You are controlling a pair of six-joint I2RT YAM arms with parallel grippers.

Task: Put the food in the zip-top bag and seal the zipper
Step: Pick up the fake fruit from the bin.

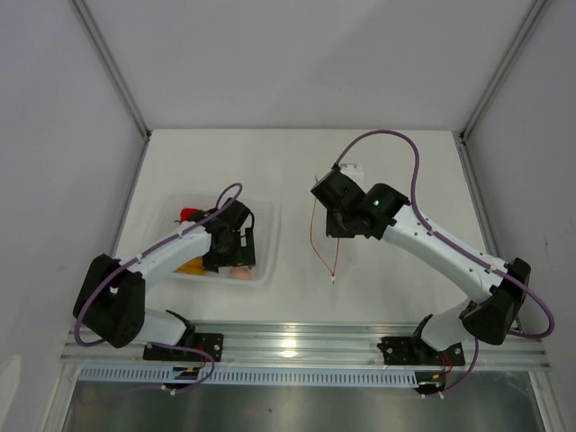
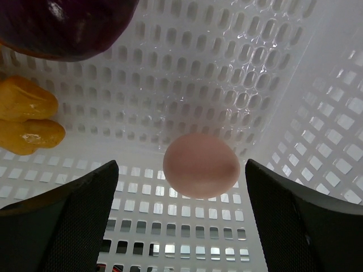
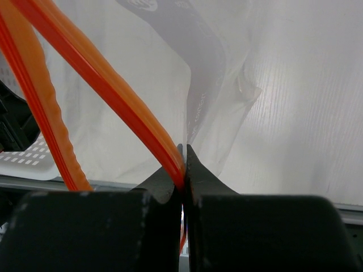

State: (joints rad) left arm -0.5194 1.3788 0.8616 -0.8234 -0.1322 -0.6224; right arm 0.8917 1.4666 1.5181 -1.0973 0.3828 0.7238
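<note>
My left gripper (image 1: 230,241) is open inside the clear tray (image 1: 267,236). In the left wrist view a pale pink egg-shaped piece (image 2: 201,165) lies just ahead, between the open fingers (image 2: 85,215). The round purple piece (image 2: 63,25) is at the top left and the lumpy orange-yellow piece (image 2: 25,122) at the left. The red piece (image 1: 187,214) shows at the tray's far left. My right gripper (image 3: 185,161) is shut on the zipper (image 3: 102,79) of the clear zip-top bag (image 3: 147,90) and holds it up over the table. The zipper hangs as a thin red-orange line (image 1: 322,252).
The tray has a perforated base and walls (image 2: 227,73) close around my left gripper. A white tag (image 1: 351,168) lies behind the right gripper. A metal rail (image 1: 306,337) runs along the near table edge. Grey walls enclose the table.
</note>
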